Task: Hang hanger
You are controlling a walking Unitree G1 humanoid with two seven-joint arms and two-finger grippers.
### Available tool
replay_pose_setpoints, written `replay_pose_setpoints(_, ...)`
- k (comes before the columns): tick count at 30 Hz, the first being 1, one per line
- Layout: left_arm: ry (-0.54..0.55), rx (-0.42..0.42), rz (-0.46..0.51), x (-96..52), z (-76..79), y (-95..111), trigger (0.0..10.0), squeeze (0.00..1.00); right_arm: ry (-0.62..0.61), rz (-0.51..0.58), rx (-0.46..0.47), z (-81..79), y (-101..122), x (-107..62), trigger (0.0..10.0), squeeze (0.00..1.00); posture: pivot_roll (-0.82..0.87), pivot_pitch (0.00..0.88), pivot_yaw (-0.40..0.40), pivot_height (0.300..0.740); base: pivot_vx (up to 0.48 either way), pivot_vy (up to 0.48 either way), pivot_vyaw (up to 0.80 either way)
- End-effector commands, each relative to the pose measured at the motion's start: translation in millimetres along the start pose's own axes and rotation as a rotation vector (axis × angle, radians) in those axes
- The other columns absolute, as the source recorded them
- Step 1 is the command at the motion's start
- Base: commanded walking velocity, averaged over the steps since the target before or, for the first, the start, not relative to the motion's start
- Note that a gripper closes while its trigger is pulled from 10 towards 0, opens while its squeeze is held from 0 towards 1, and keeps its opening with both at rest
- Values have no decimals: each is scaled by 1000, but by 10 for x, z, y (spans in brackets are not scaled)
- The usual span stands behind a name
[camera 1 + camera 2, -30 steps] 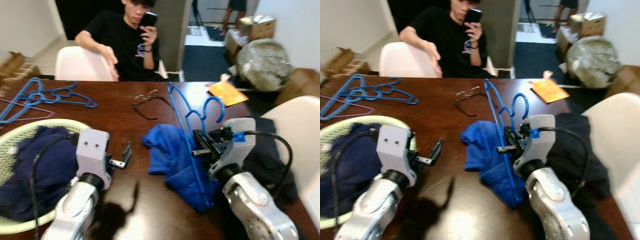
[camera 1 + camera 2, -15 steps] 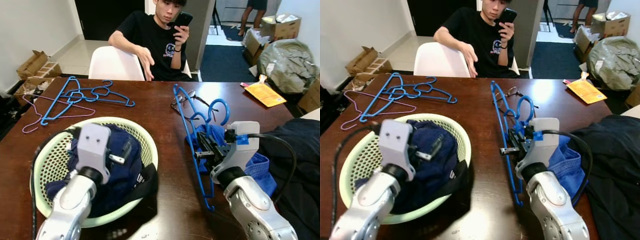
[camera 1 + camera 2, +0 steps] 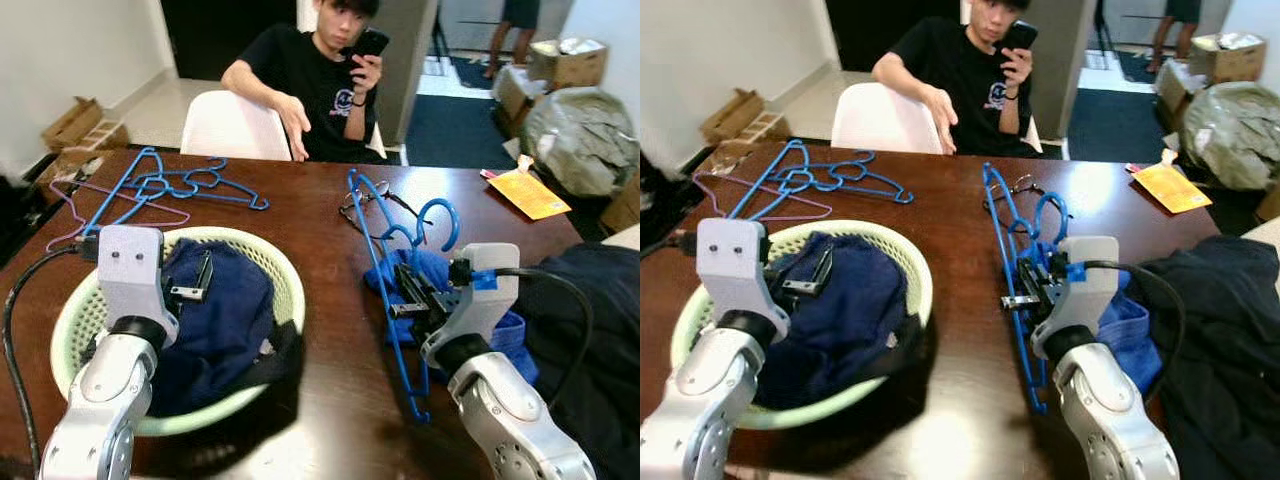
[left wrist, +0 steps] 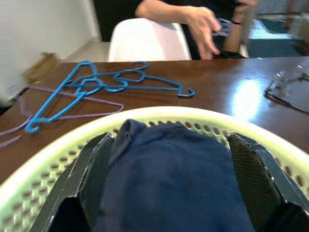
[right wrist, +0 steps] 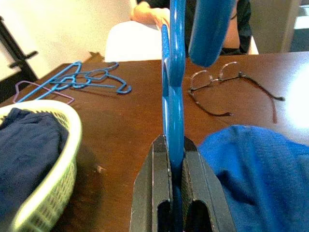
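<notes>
My right gripper [image 3: 408, 297] is shut on a blue plastic hanger [image 3: 372, 238], held upright on edge over the brown table [image 3: 300, 225]. In the right wrist view the hanger [image 5: 175, 82] runs straight up from between the fingers [image 5: 153, 193]. A blue garment [image 3: 500, 330] lies on the table under and beside that gripper. My left gripper [image 3: 195, 283] is open above a pale green basket [image 3: 285, 290] of dark navy clothes [image 4: 169, 179]; its two fingers [image 4: 91, 169] stand wide on either side of the cloth.
Several blue and pink hangers [image 3: 150, 190] lie at the table's far left. Glasses [image 3: 375, 200] rest behind the held hanger. A person sits across the table on a white chair [image 3: 230, 125] holding a phone. Dark clothing [image 3: 590, 320] lies at the right edge.
The camera has shifted a little. My left gripper has moved left over the basket. My right gripper holds the hanger in about the same place.
</notes>
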State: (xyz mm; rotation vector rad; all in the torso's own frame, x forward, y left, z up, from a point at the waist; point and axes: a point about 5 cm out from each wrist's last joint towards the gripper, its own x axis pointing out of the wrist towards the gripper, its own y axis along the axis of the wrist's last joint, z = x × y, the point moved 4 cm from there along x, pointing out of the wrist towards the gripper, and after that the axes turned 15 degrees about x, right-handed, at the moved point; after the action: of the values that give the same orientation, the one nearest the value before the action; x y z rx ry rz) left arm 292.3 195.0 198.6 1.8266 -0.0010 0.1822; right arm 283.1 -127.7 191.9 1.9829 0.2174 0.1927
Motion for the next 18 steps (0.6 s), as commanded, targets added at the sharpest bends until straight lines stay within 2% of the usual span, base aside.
replay_pose_setpoints(1,6,-20,-32,2,-9,-62,10000,0,2,2,5,-1,0,-9,10000,0,47,70,-2,740,0,0,0)
replay_pose_setpoints(2,43,-61,-66,10,-74,-135,10000,0,4,0,7,-7,-6,-4,10000,0,49,72,0,740,0,0,0)
replay_pose_setpoints(6,101,-128,-124,40,-187,-258,10000,0,9,-1,9,-24,-14,9,10000,0,52,83,12,740,0,0,0)
replay_pose_setpoints(18,215,-209,-220,-5,-340,-441,10000,0,9,-3,4,-14,3,0,10000,0,42,93,5,740,0,0,0)
